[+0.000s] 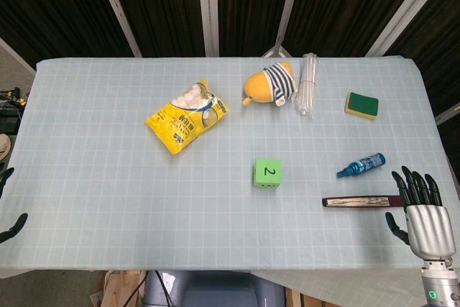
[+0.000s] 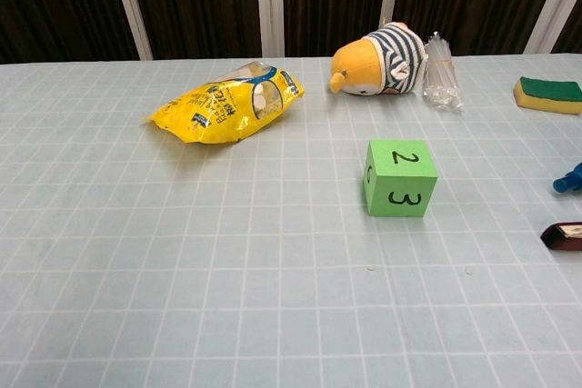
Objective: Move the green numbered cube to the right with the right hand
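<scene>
A: Right hand (image 1: 424, 217), head view: at the near right corner of the tabletop (image 1: 93, 199), fingers straight and spread, pointing away from the robot, holding nothing. It does not appear in the chest view.

B: And the left hand (image 1: 10, 210)?

A: Only dark fingertips show at the left edge of the head view; whether they are spread or curled cannot be told from so little.

B: Location of the green numbered cube (image 1: 267, 173)?

A: Near the middle of the tabletop, well apart from the right hand. Its top face reads 2; in the chest view the cube (image 2: 400, 178) shows a 3 on the near face.

B: Objects between cube and hand?

A: A dark flat bar (image 1: 363, 202) lying just beside the fingertips, and a blue bottle (image 1: 361, 165) on its side slightly farther back.

B: Remaining items?

A: A yellow snack bag (image 1: 187, 117) to the far left of the cube; a striped plush toy (image 1: 270, 84) touching a clear plastic bundle (image 1: 308, 85); a green-and-yellow sponge (image 1: 361, 105) at far right.
</scene>
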`<act>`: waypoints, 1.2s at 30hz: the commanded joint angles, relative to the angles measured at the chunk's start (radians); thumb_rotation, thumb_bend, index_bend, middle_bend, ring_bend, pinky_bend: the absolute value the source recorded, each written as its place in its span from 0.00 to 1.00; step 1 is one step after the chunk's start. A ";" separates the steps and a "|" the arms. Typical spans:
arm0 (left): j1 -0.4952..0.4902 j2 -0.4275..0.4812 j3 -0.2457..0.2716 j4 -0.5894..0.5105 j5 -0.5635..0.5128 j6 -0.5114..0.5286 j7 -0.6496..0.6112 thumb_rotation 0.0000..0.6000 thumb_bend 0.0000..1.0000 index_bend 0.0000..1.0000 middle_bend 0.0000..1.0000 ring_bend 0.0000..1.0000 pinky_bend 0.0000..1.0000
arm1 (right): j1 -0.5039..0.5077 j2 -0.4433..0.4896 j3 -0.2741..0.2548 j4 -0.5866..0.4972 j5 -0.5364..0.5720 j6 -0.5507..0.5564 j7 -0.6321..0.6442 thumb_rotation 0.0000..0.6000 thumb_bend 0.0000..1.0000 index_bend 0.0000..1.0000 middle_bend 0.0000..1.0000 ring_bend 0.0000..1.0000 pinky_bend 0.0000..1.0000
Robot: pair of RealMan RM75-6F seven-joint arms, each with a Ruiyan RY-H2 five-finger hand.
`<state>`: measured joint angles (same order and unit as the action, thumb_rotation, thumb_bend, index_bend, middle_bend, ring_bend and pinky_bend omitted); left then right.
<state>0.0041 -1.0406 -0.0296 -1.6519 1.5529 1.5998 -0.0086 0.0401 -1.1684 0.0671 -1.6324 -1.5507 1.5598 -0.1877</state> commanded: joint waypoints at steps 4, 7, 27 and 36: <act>-0.004 -0.003 0.001 0.000 0.009 0.000 0.009 1.00 0.36 0.06 0.01 0.00 0.00 | 0.001 -0.003 -0.001 0.001 -0.004 0.002 -0.005 1.00 0.35 0.09 0.05 0.07 0.05; 0.004 -0.002 0.004 -0.001 0.018 0.016 0.003 1.00 0.36 0.06 0.01 0.00 0.00 | -0.003 0.000 -0.007 -0.001 -0.014 0.007 -0.005 1.00 0.35 0.09 0.05 0.07 0.05; 0.012 -0.008 0.005 0.002 0.029 0.037 0.004 1.00 0.36 0.06 0.01 0.00 0.00 | 0.005 0.023 -0.019 -0.016 -0.020 -0.020 0.037 1.00 0.35 0.09 0.06 0.11 0.06; 0.009 -0.008 0.005 0.000 0.026 0.030 0.003 1.00 0.36 0.06 0.01 0.00 0.00 | 0.045 0.016 -0.015 -0.118 -0.094 -0.036 -0.036 1.00 0.35 0.13 0.48 0.58 0.53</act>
<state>0.0143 -1.0495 -0.0265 -1.6516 1.5761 1.6305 -0.0036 0.0625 -1.1649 0.0504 -1.7104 -1.6269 1.5512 -0.1918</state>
